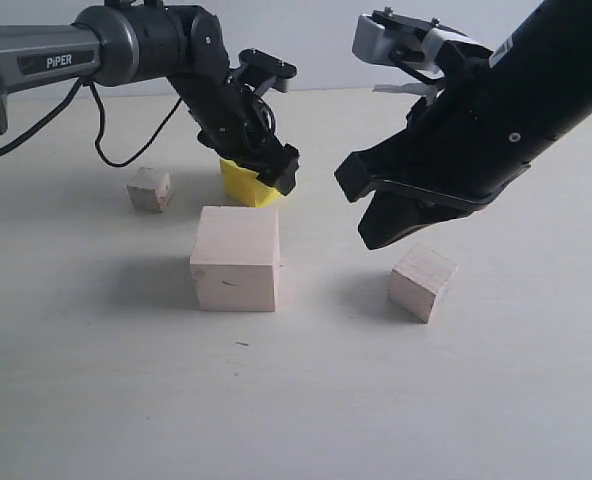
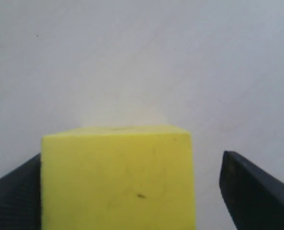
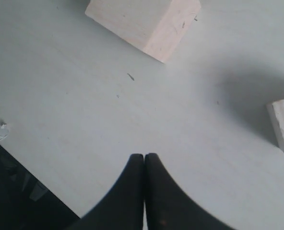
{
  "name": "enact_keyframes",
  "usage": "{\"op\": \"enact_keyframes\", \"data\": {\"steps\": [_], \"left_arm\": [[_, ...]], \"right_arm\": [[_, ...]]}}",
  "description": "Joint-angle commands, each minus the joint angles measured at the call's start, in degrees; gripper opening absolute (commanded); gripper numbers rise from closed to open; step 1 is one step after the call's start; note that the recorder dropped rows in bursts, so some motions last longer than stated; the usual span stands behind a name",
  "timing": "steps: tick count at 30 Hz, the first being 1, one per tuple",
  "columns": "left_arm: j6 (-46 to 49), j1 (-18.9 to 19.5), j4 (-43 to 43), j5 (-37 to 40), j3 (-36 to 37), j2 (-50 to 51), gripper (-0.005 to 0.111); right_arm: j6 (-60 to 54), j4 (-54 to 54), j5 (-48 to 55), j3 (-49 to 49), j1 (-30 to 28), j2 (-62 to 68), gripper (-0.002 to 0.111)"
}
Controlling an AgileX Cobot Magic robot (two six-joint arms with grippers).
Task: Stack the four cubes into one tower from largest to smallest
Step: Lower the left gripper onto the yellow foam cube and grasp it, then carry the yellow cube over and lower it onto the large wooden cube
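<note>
I am straddling the bright yellow cube (image 2: 115, 177) with my left hand (image 1: 272, 172), jaws standing wide. One finger (image 2: 12, 196) appears to be lying against the cube, the other is standing clear, so nothing is gripped. This cube is sitting on the table (image 1: 96, 380) just behind the large pale wooden cube (image 1: 236, 258), which is bearing nothing. My right hand (image 3: 144, 160) is hovering pinched closed and empty near the medium pale wooden cube (image 1: 422, 282). Judgement: I am picking the yellow cube. The next move is calling for a square closure, a lift, and centring on the large cube.
</note>
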Motion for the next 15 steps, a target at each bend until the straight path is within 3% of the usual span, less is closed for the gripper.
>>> {"op": "enact_keyframes", "data": {"steps": [1, 3, 4, 7, 12, 15], "left_arm": [[0.0, -0.1, 2.6, 0.6, -0.4, -0.2, 0.073], [0.0, -0.1, 3.4, 1.4, -0.4, -0.2, 0.055], [0.1, -0.1, 4.0, 2.2, -0.4, -0.5, 0.034], [0.8, -0.1, 4.9, 3.4, -0.6, -2.2, 0.001], [2.3, 0.6, 6.8, 9.8, -0.6, -9.5, 0.000], [8.9, 1.2, 6.7, 17.8, -0.6, -14.7, 0.000]], "right_arm": [[-0.2, 0.1, 0.0, 0.1, 0.1, -0.1, 0.000], [-0.2, 0.1, 0.1, 0.1, 0.1, -0.2, 0.000], [-0.2, 0.1, 0.1, 0.1, 0.1, -0.2, 0.000], [-0.2, 0.1, 0.1, 0.1, 0.1, -0.2, 0.000], [-0.2, 0.1, -0.2, 0.1, 0.1, -0.9, 0.000], [-0.2, -2.1, -1.8, 0.1, 0.1, -4.3, 0.000]]}}
